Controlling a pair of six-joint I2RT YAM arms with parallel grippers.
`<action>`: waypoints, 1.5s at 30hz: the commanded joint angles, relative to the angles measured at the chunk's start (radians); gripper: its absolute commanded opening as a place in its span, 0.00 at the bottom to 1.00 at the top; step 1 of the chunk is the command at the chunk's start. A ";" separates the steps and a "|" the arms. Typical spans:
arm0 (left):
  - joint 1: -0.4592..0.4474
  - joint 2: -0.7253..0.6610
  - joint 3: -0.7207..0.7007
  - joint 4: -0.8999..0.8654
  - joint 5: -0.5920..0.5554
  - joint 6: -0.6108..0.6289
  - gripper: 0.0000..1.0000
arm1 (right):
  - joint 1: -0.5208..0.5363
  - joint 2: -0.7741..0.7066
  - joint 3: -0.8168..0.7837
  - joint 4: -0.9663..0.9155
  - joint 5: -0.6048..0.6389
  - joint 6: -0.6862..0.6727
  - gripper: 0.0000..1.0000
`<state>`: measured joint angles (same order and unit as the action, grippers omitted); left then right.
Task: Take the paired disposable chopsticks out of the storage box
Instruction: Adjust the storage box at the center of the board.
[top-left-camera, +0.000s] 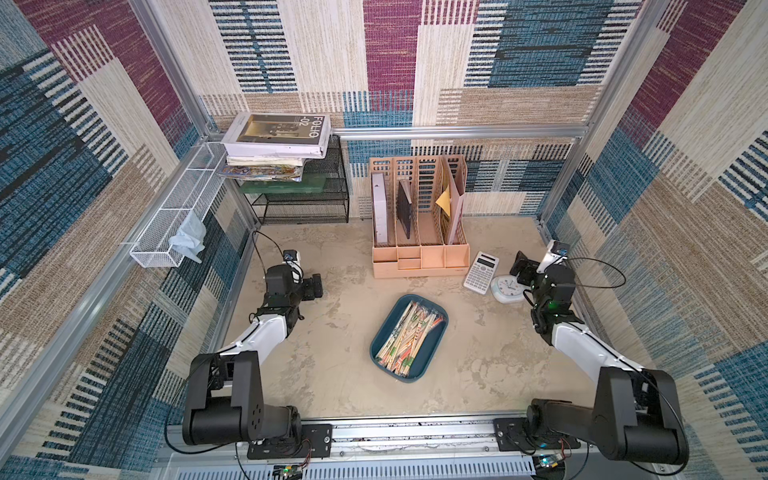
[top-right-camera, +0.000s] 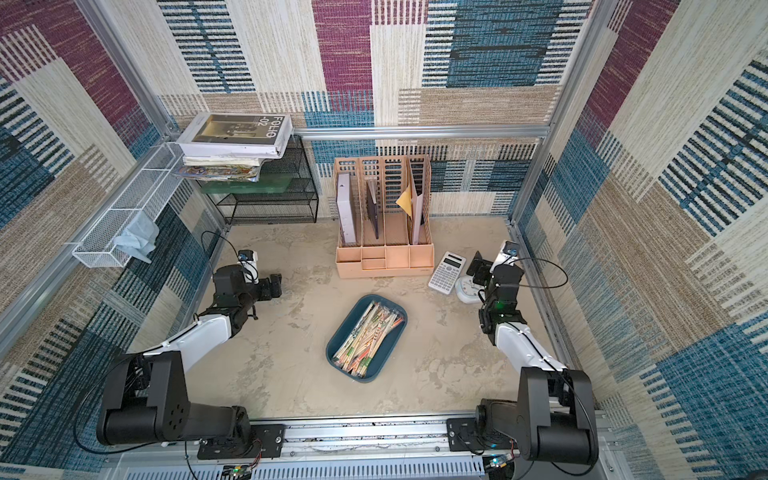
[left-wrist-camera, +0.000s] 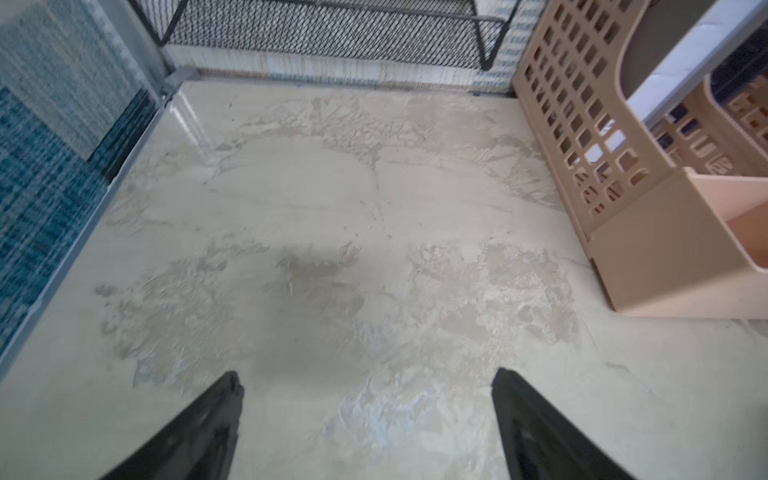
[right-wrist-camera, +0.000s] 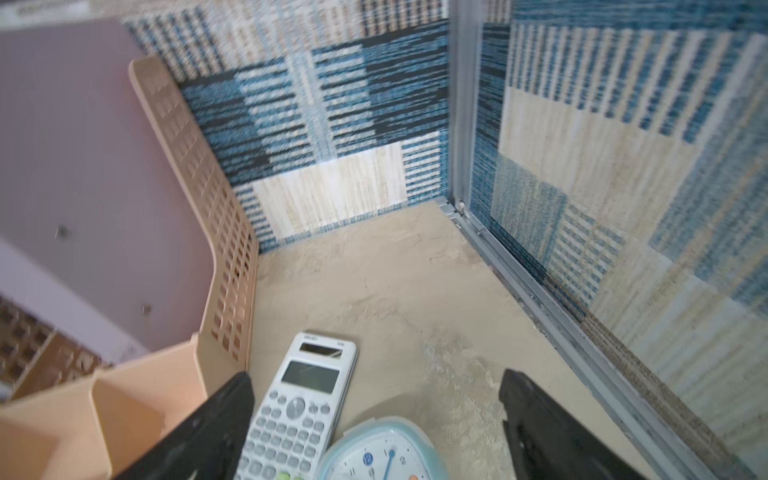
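From here I see the storage box (top-left-camera: 432, 348), a shallow teal tray with rounded corners, sitting slantwise on the desk (top-left-camera: 332, 374) just below the centre of the frame in both top views. The paired disposable chopsticks (top-left-camera: 409, 337) all lie inside it in a loose heap, running roughly along its length, pale sticks in clear sleeves with green and orange-red prints. My left gripper (left-wrist-camera: 366, 372) is at the left of centre in a top view (top-left-camera: 312, 287), well apart from the tray. Its wrist camera shows the two black jaws spread wide over bare desk, with nothing between them. My right gripper (right-wrist-camera: 375, 374) is at the right of centre in a top view (top-left-camera: 522, 267), also well clear of the tray. Its jaws stand just as wide and hold nothing. Its wrist camera looks past them at the white calculator (right-wrist-camera: 300, 409) and the pale blue alarm clock (right-wrist-camera: 384, 455), which lie on the desk side by side. Above the tray in the frame stands the peach slotted file organiser (top-left-camera: 419, 249). At the upper left a black wire-mesh rack (top-left-camera: 307, 203) carries a stack of books (top-left-camera: 276, 139). A white wire basket (top-left-camera: 178, 208) hangs along the left wall with a pale cloth (top-left-camera: 189, 241) draped from it.
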<state>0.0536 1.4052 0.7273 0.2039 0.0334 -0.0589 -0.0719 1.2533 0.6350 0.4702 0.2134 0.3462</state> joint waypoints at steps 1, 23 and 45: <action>-0.008 -0.010 0.117 -0.269 -0.042 -0.164 0.95 | -0.014 -0.004 0.103 -0.392 -0.056 0.251 0.96; -0.383 -0.358 -0.007 -0.539 0.145 -0.570 0.99 | 0.683 0.138 0.187 -0.749 -0.212 0.461 0.95; -0.432 -0.264 0.025 -0.560 0.115 -0.542 0.99 | 0.853 0.331 0.518 -0.856 -0.088 0.398 0.96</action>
<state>-0.3786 1.1446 0.7464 -0.3580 0.1761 -0.6125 0.7528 1.6184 1.1488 -0.3382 0.0853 0.7792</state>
